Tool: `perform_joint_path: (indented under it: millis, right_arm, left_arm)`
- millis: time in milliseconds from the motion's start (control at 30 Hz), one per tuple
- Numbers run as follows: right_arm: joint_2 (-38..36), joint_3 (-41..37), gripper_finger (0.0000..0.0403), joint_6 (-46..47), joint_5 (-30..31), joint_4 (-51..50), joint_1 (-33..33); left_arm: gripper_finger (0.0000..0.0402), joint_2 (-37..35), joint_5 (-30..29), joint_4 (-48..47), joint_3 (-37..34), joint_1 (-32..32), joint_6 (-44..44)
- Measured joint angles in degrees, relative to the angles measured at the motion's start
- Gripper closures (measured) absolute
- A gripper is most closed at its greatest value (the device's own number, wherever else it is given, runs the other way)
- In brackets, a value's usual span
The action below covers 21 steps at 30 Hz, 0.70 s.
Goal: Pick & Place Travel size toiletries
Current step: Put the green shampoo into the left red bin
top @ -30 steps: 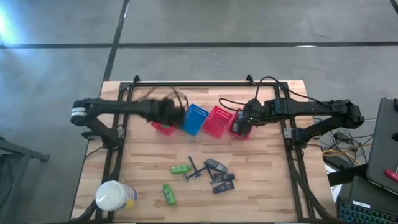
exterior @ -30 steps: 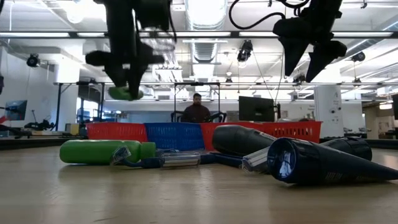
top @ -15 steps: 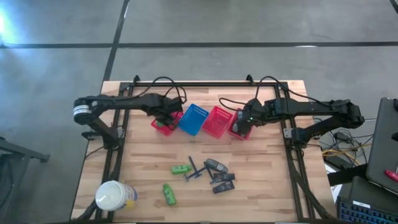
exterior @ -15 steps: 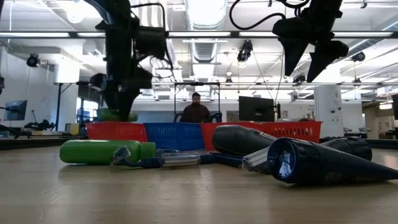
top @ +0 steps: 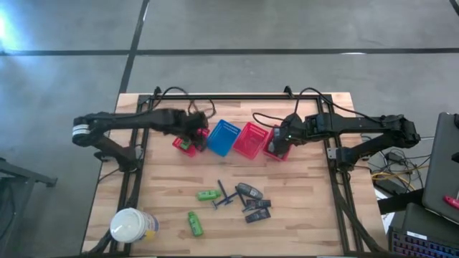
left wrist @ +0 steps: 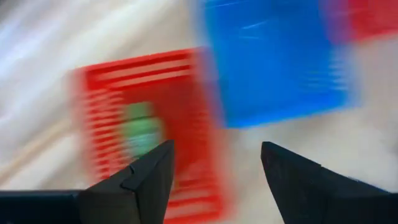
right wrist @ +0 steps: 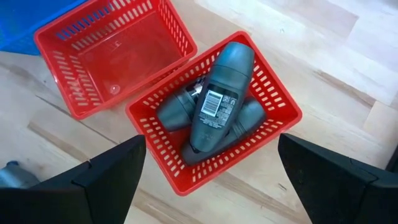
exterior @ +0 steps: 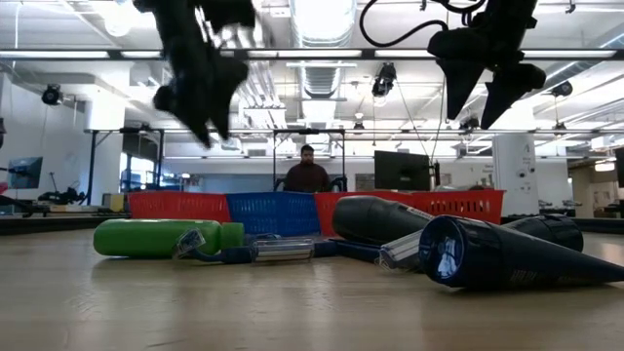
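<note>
My left gripper (left wrist: 214, 146) hangs open and empty over the leftmost red basket (left wrist: 186, 81), where a green bottle (left wrist: 140, 127) lies on the floor. My right gripper (right wrist: 211, 138) waits open above the rightmost red basket (right wrist: 273, 93), which holds dark grey oblong containers (right wrist: 217, 102) stacked on one another. On the near part of the table lie two green bottles (top: 209, 194) (top: 195, 223), two dark blue T-shaped razors (top: 224, 197), a grey container (top: 249, 190) and two more dark, rounded bottles.
A blue basket (top: 224, 137) and another red basket (top: 252, 140) stand in the row between the two end baskets. A large white round jar (top: 133, 226) stands at the table's near left corner. A person sits in the room behind the table (exterior: 308, 174).
My left gripper came down over the leftmost red basket with a green bottle, let it go into the basket, and has risen again, empty. The bottle now lies in that basket. My right arm has kept still.
</note>
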Motion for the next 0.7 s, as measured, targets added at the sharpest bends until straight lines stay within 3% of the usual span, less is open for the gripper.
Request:
perform_joint_path:
  millis: [167, 333, 533, 700]
  right_arm:
    - [0.0, 0.0, 0.004, -1.03, -0.39, -0.01, 0.01]
    - [0.0, 0.0, 0.0039, -2.57, -0.47, 0.04, -0.01]
    - [0.0, 0.0, 0.0039, -3.12, -0.57, 0.04, -0.01]
    - [0.0, 0.0, 0.0039, -3.71, -0.83, 0.04, 0.01]
  left_arm:
    - [0.0161, -0.08, 2.36, 13.05, 0.0, -20.09, 6.1]
    - [0.0161, 5.78, -6.81, 15.02, 0.21, -38.04, 7.14]
    - [0.0155, 12.72, -8.96, 15.68, 0.31, -42.98, -4.87]
    - [0.0138, 17.24, -9.18, 15.79, 0.31, -42.15, -5.65]
